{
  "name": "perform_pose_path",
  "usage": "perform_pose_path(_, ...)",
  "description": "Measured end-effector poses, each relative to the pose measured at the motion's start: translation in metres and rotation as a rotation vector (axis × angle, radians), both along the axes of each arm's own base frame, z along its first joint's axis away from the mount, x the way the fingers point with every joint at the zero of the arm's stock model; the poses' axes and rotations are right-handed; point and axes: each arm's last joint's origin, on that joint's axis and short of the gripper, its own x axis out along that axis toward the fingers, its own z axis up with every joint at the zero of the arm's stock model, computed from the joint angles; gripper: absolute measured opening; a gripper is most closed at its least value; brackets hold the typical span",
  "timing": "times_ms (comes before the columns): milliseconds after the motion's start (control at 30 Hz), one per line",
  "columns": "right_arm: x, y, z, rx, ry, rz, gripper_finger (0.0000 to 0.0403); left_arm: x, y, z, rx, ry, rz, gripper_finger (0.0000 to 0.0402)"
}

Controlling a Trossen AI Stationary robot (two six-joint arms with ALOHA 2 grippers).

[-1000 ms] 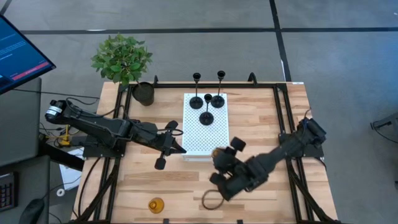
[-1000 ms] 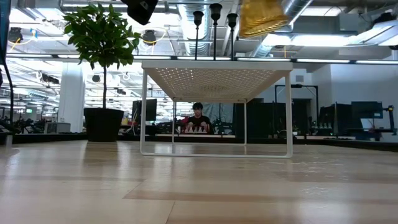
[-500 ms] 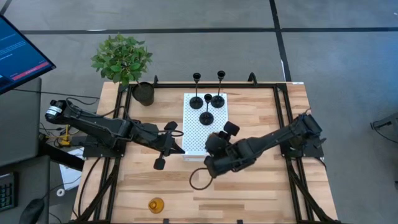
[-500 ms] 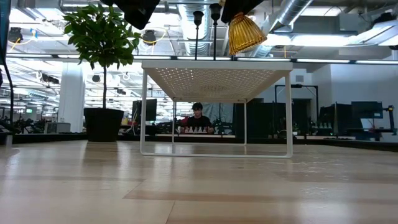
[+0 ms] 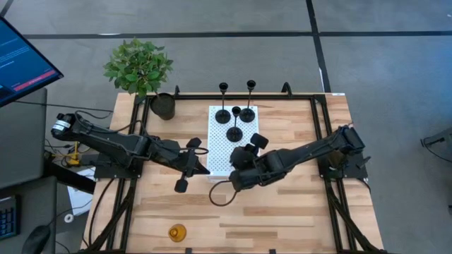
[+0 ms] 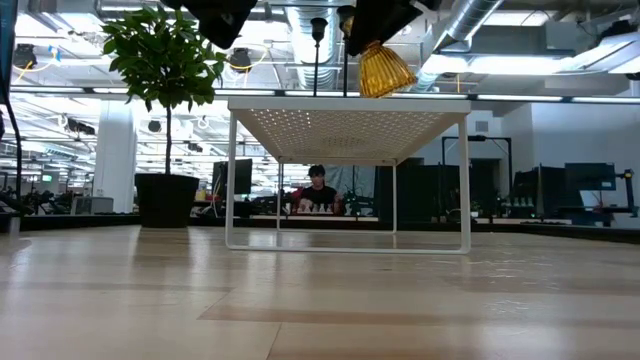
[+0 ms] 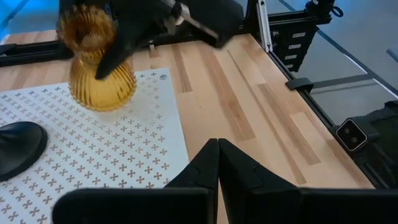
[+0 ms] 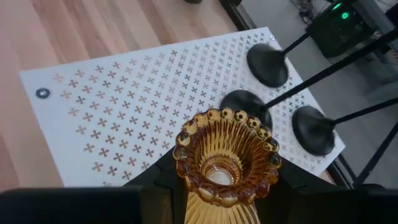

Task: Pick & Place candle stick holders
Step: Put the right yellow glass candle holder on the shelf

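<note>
Above the white perforated shelf [image 5: 234, 144], right hand [image 8: 217, 186] gripping ribbed amber holder [image 8: 225, 158], scalloped rim, hollow centre

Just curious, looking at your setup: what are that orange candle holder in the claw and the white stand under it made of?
The amber holder, held by the right gripper, looks like ribbed pressed glass: translucent, glossy, with a beaded rim. The white stand looks like painted sheet metal: matte, thin, punched with small cross-shaped holes.

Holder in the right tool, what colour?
Amber-orange ribbed glass holder; clearest in the right wrist view.
</note>
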Motion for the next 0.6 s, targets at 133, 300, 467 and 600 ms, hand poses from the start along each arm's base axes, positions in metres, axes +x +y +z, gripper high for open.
perform_pose_path(133,-0.004,-0.004,0.010,0.006,-0.033,-0.003,0.0122,0.000,0.000,0.000,-0.002,0.002,0.001,0.0007)
perform_pose_path(300,-0.017,-0.010,0.015,0.075,-0.126,0.006,0.0122,0.000,0.000,0.000,-0.001,0.002,0.000,0.0007)
perform_pose_path(467,-0.034,-0.016,0.015,0.189,-0.305,0.071,0.0122,0.000,0.000,0.000,-0.001,0.002,0.001,0.0007)
perform_pose_path(600,-0.050,-0.024,0.008,0.231,-0.391,0.110,0.0122,0.000,0.000,0.000,-0.001,0.002,0.000,0.0007)
